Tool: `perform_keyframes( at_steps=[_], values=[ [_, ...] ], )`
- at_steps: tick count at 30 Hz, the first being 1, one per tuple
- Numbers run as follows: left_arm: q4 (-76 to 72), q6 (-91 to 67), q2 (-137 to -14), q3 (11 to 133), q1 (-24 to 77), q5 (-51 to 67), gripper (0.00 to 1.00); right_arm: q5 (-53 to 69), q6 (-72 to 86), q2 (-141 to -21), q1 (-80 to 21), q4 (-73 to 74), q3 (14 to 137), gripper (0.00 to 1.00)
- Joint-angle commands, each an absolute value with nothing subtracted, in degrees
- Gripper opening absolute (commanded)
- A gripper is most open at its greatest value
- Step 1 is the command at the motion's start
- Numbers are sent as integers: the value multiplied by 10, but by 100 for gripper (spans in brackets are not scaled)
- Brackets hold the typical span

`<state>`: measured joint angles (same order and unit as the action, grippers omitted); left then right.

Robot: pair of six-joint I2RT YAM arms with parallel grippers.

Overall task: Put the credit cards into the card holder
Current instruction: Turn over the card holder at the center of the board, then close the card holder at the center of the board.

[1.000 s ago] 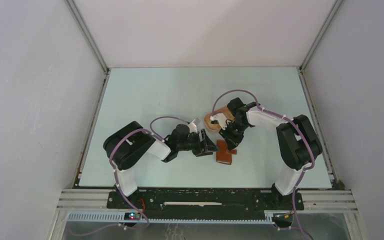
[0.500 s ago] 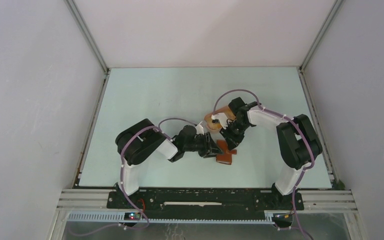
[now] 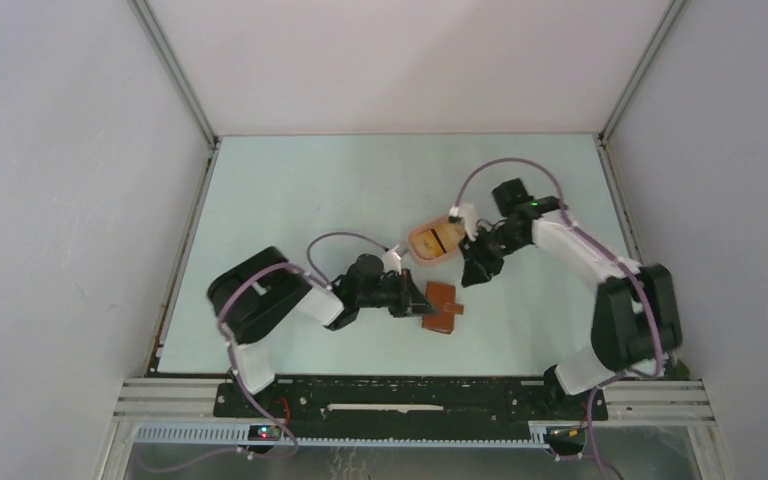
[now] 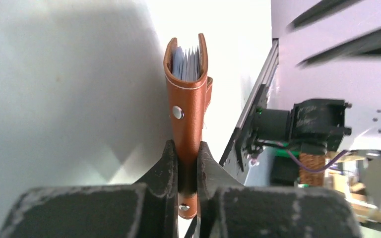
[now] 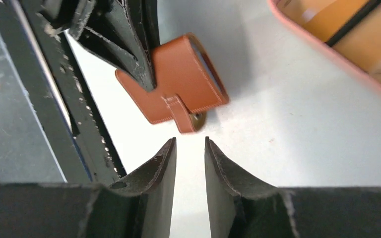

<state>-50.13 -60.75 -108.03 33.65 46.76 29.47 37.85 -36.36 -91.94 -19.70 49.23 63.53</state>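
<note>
Pale table (image 3: 310, 200): one card holder (image 3: 442, 305) clamped in left pincer (image 4: 187, 148); right pincer (image 5: 190, 144) parted; one tray (image 3: 412, 244).

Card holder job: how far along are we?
Done: cards sit inside the card holder. In hand: left end effector is clamped on the card holder; right end effector is open, empty, just short of it. Left: at least one yellow-tan card lies in the pink tray.

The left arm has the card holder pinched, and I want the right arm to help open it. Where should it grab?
Probably the snap tab. It juts free from the card holder toward the right gripper, and it looks thin enough for those slightly open jaws. Come straight in from that side, since the left gripper clamps the opposite end.
</note>
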Motion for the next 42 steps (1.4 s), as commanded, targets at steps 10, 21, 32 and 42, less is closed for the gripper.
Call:
perform_keyframes(
  at_steps=[10,21,32,42],
  values=[
    [-168,95,-586,276,603,-71,0,656,-277,-694,-18,437,679,89],
    [-241,533,-677,245,755,-267,0,687,-185,-794,-27,379,628,90],
    [-374,606,-951,269,826,-388,0,629,-209,-881,-80,405,631,88],
    [-207,419,-913,282,858,-333,54,571,-238,-935,-148,424,644,86]
  ],
)
